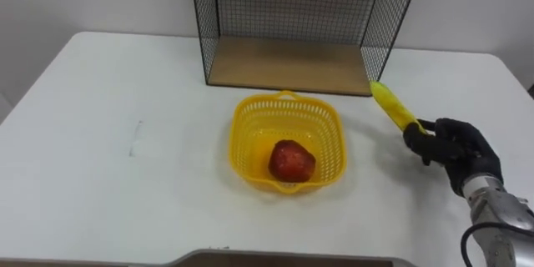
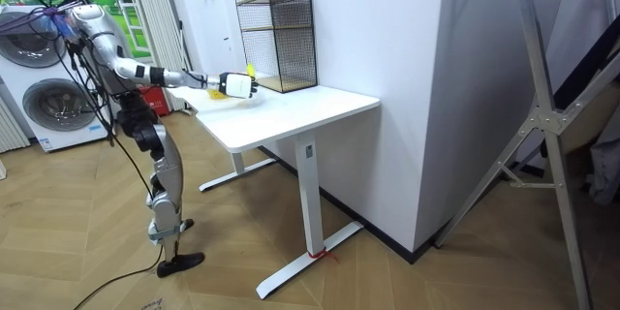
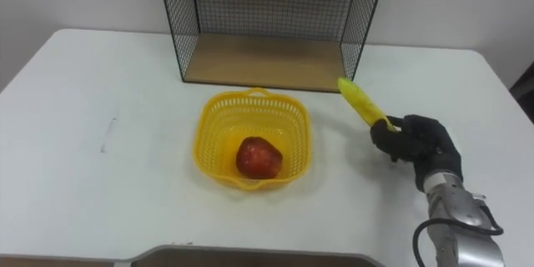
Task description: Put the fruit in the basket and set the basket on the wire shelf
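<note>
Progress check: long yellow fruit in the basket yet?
Out: right hand grips the long yellow fruit beside the yellow plastic basket holding a red apple.

The black right hand (image 1: 455, 150) had a silver-grey metal wrist behind it. The long yellow fruit (image 1: 392, 106), gripped in its curled fingers, was bright yellow, turning green toward its tip. To the fingers' left, the round-cornered plastic basket (image 1: 236, 138) was a warmer, orange-tinged yellow, and its walls were patterned with rows of narrow slots. The round red apple (image 1: 291, 162) inside it was deep red with darker mottling. Beyond the fingertips, the wire shelf (image 1: 284, 4) showed a fine black square-grid mesh on a black frame, with light brown wooden boards (image 1: 288, 65). The flat table top (image 1: 108, 192) was plain white, with one faint grey streak (image 1: 132, 138) far to the fingers' left.
</note>
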Robot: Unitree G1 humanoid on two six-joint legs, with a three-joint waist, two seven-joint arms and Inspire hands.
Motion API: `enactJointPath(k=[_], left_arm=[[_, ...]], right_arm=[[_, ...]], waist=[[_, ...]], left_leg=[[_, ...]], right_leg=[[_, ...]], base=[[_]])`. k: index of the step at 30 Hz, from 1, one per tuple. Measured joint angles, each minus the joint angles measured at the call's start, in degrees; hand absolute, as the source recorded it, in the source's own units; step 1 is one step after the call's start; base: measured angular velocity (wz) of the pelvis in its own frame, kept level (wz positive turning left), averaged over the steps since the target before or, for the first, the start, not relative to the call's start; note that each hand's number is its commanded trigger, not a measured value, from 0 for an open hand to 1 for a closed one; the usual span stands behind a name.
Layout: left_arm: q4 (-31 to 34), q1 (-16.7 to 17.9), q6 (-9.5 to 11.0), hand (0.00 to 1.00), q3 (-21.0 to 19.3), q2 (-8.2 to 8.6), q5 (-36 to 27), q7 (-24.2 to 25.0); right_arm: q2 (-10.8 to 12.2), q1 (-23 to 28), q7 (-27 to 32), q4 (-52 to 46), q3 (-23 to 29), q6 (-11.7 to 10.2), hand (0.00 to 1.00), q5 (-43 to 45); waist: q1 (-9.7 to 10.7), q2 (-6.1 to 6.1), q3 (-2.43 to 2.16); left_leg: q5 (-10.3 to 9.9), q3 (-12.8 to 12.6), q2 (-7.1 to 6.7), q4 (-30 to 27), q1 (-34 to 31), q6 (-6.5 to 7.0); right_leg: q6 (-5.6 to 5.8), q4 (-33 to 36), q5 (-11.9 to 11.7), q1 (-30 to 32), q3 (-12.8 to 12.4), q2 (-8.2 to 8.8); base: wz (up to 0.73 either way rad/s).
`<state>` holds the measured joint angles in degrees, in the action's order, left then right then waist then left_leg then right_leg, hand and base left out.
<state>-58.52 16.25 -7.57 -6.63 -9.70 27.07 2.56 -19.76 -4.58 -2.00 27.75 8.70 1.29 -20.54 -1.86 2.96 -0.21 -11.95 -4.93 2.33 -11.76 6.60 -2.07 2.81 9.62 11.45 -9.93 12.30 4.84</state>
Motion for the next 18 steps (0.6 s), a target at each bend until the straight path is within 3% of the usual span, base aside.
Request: enactJointPath(k=[4, 18], left_arm=[[0.0, -0.6, 0.2, 0.0, 0.0, -0.01, -0.4, -0.5], [0.5, -1.1, 0.6, 0.0, 1.8, -0.29, -0.5, -1.2]], right_arm=[[0.0, 0.0, -0.5, -4.7, -0.2, -0.1, 1.0, 0.0], [0.0, 0.1, -0.8, -18.7, -3.1, -0.1, 1.0, 1.0]], waist=[[0.0, 0.25, 0.12], [0.0, 1.19, -0.08]], left_leg=[[0.0, 0.0, 0.0, 0.0, -0.5, 0.0], [0.0, -0.1, 0.01, 0.0, -1.0, 0.0]], right_leg=[[0.0, 0.1, 0.0, 0.9, 0.0, 0.0], [-0.01, 0.2, 0.0, 0.9, -0.3, -0.02]], base=[[0.0], [0.0]])
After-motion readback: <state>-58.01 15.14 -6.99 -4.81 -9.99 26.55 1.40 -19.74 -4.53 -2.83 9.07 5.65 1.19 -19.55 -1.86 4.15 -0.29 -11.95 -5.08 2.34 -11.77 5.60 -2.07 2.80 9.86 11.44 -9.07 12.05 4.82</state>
